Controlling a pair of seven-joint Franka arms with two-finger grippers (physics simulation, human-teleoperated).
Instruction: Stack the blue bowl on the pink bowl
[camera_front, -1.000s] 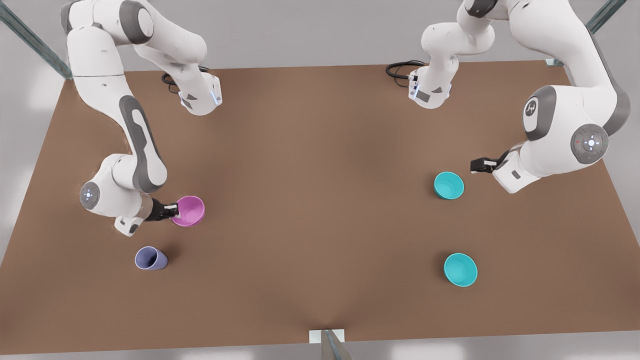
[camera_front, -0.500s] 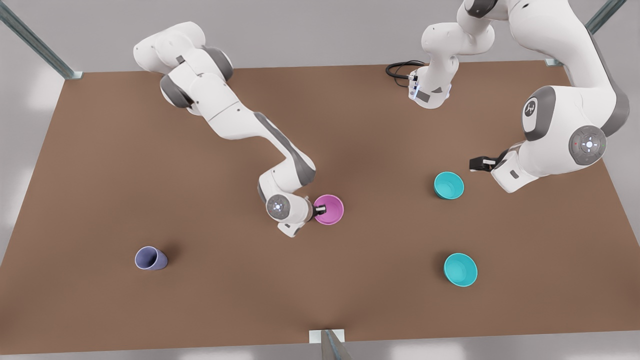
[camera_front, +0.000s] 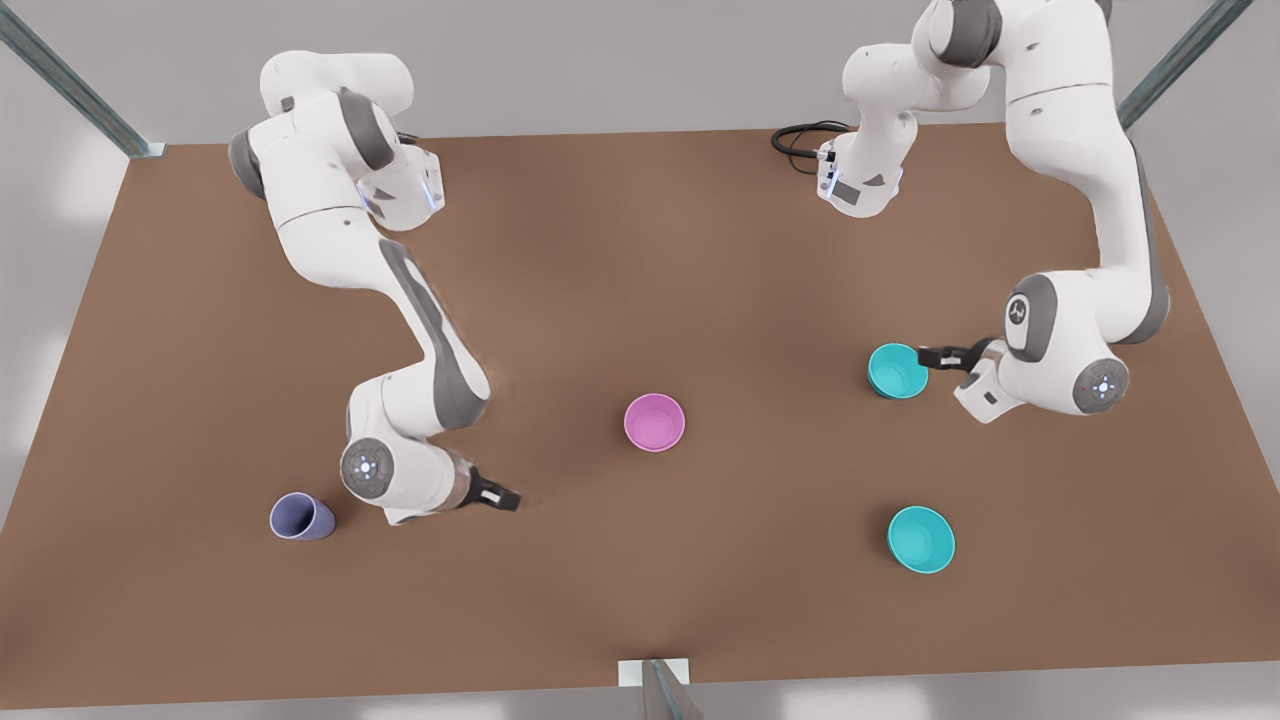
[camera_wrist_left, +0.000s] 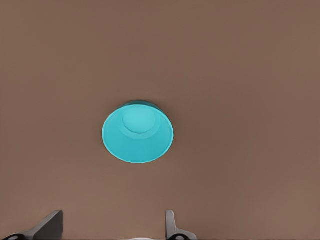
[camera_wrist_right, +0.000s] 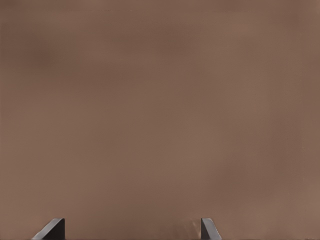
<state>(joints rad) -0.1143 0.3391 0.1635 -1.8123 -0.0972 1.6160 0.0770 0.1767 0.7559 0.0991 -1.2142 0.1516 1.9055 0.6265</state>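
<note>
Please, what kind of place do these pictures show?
Probably a simulated robot test bench, not a home: a bare brown table with metal frame posts, two white arms bolted on, and plain plastic bowls such as the pink bowl.

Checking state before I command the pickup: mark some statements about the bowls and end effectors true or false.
1. The pink bowl stands on the table with no end effector touching it. True.
2. The blue bowl sits inside the pink bowl. False: it stands apart on the table, toward the front view's right.
3. The left end effector is open, next to the blue bowl. True.
4. The right end effector grips something. False: it is open and empty over bare table.
</note>
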